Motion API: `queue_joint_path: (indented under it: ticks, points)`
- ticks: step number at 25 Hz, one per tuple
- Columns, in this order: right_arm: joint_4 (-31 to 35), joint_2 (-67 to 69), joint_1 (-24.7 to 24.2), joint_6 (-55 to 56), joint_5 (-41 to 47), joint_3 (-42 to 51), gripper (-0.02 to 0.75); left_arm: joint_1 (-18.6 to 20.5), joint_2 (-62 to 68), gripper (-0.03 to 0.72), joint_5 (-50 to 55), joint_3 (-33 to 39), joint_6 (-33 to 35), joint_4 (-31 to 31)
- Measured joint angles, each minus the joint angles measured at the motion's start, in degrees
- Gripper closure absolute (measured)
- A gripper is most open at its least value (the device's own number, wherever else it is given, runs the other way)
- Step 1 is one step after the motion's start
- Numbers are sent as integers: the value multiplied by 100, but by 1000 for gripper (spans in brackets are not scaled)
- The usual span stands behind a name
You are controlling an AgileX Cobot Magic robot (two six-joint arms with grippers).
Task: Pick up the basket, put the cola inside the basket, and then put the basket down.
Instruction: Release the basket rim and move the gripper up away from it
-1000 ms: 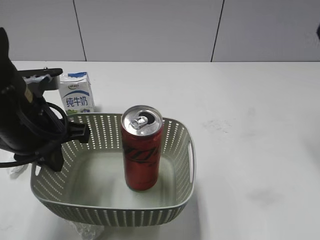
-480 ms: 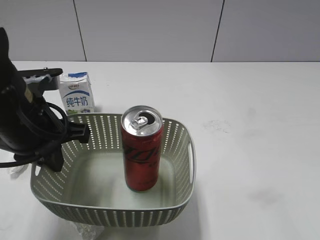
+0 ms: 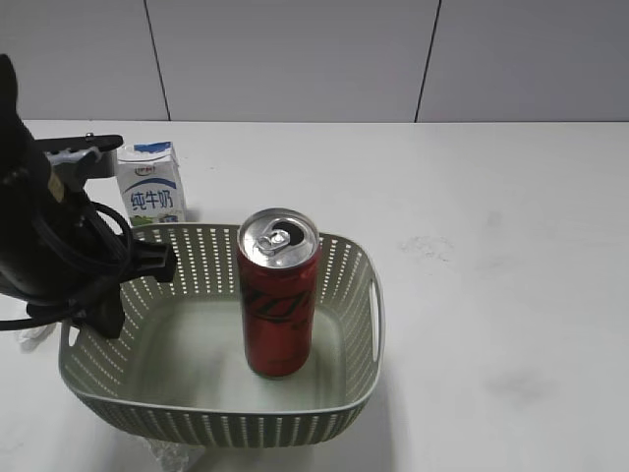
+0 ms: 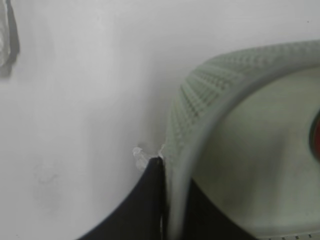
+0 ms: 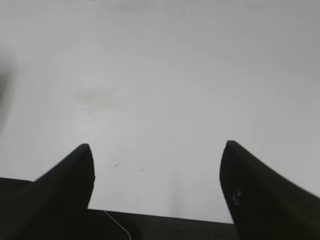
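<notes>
The pale green slotted basket (image 3: 349, 270) is held up over the front left of the white table. The red cola can (image 3: 279, 305) stands upright inside it on the floor. My left gripper (image 3: 93, 317) is shut on the basket's left wall; in the left wrist view its black fingers (image 4: 167, 172) pinch the rim of the basket (image 4: 210, 85), and a sliver of the red can (image 4: 316, 137) shows at the right edge. My right gripper (image 5: 156, 150) is open and empty over bare table; it is out of the exterior view.
A white-and-blue milk carton (image 3: 149, 190) stands behind the basket at the back left. Crumpled clear plastic (image 3: 172, 454) peeks out under the basket's front edge. A grey panelled wall runs behind the table.
</notes>
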Motion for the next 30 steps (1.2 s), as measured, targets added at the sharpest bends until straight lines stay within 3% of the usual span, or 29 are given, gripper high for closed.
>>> queue_joint_path:
  ticks: [9, 19, 30]
  points:
    - [0, -1362, 0, 0, -107, 761, 147, 0, 0, 692, 17, 0, 0, 0]
    - [0, -2530, 0, 0, -223, 783, 152, 0, 15, 692, -45, -102, -223, -1]
    - [-5, -2833, 0, 0, -229, 802, 154, 0, 1513, 692, 320, -2489, -279, 150]
